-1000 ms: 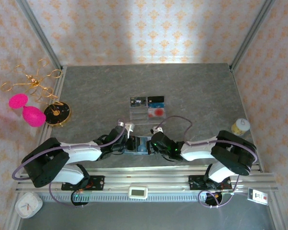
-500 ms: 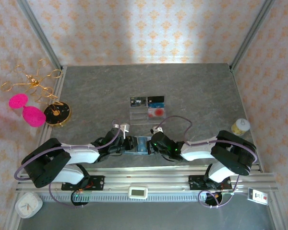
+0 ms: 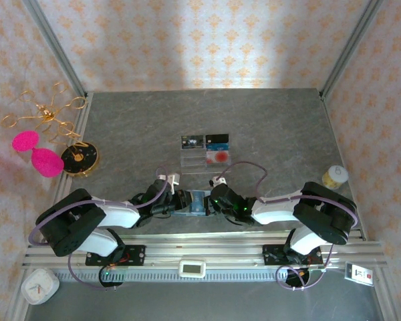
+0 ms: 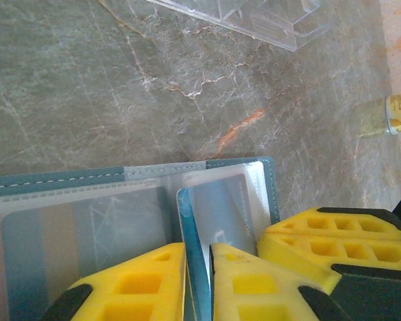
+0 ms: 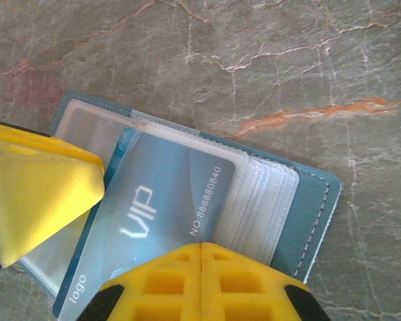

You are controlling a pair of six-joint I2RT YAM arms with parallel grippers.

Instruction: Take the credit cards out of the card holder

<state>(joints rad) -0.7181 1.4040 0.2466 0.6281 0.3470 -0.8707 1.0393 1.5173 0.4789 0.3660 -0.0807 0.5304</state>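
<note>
The teal card holder (image 3: 194, 202) lies open near the table's front edge, between both grippers. My left gripper (image 4: 198, 250) is closing on the edge of a blue credit card (image 4: 189, 217) that sticks out of a clear pocket. In the right wrist view that card (image 5: 154, 210) reads VIP and is still partly inside the pocket. My right gripper (image 5: 202, 250) is shut, its pads together on the holder's (image 5: 307, 200) pocket stack beside the card. Other credit cards, one black (image 3: 192, 141) and one pale with red (image 3: 218, 156), are in the clear tray.
The clear plastic tray (image 3: 202, 160) sits just beyond the holder. A small bottle (image 3: 334, 176) stands at the right edge. A pink object (image 3: 43, 160), a gold wire piece (image 3: 47, 114) and a black disc (image 3: 79, 158) are at the left. The table beyond the tray is bare.
The left jaws have narrowed onto the blue card and the left wrist has drawn back a little to the left. The right arm has held still.
</note>
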